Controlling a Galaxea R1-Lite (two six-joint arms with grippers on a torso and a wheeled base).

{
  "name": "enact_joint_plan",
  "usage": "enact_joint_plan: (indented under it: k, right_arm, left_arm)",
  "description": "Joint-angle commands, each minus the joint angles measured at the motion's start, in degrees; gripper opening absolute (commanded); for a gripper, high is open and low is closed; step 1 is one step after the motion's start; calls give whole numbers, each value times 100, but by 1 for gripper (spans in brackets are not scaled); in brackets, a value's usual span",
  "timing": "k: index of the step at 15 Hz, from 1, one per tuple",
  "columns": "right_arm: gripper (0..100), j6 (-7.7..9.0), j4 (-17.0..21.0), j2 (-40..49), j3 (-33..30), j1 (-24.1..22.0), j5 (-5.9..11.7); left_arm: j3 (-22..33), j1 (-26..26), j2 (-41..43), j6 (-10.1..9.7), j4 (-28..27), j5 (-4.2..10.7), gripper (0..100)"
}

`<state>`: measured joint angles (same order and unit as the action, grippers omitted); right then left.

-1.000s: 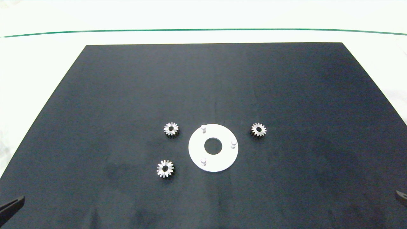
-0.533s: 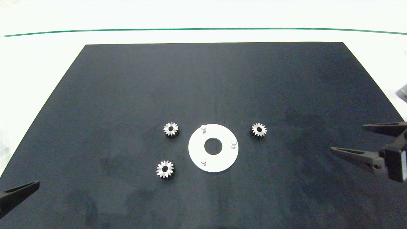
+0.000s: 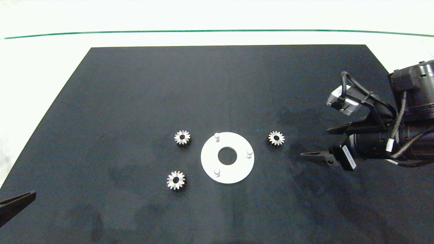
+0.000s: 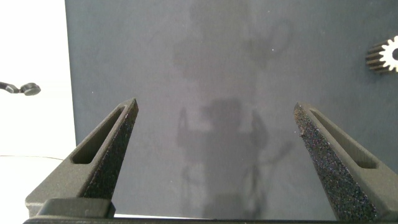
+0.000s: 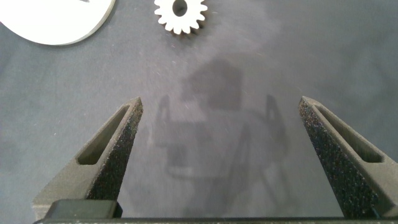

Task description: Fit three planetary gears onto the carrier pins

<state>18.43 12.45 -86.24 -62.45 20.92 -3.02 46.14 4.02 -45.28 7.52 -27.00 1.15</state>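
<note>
Dark right arm (image 3: 400, 135) with black cables, white labels (grey rough-padded claw fingers (image 5: 115, 149)).

Head camera looks down from above at the black mat (image 3: 135, 84), taking in the white disc (image 3: 237, 169) and all three gears. Right wrist camera sits low and close behind its open fingers (image 5: 112, 162), sharing the right-hand gear (image 3: 276, 138) (image 5: 180, 14) and the disc's edge (image 5: 56, 28). Left wrist camera, higher up, catches one gear (image 4: 387, 55) at the frame edge.

No text, number, brand or sign can be read on anything here. A small white label (image 3: 349, 158) sits on the dark right arm near its wrist, but its print is too small to read.
</note>
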Motion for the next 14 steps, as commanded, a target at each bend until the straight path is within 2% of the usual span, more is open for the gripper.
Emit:
enact_joint_plan:
  k: [1,6,14]
  right_arm:
    - [100,29,3,-508,-364,228,-5]
    - [100,29,3,-939,-953,545,109]
    - [100,38,3,-1493,-1472,580,179]
  left_arm:
    - [0,2,168,12,-24,0,100]
    - [0,11,265,12,-24,0,100]
    - [-9,11,326,12,-77,0,100]
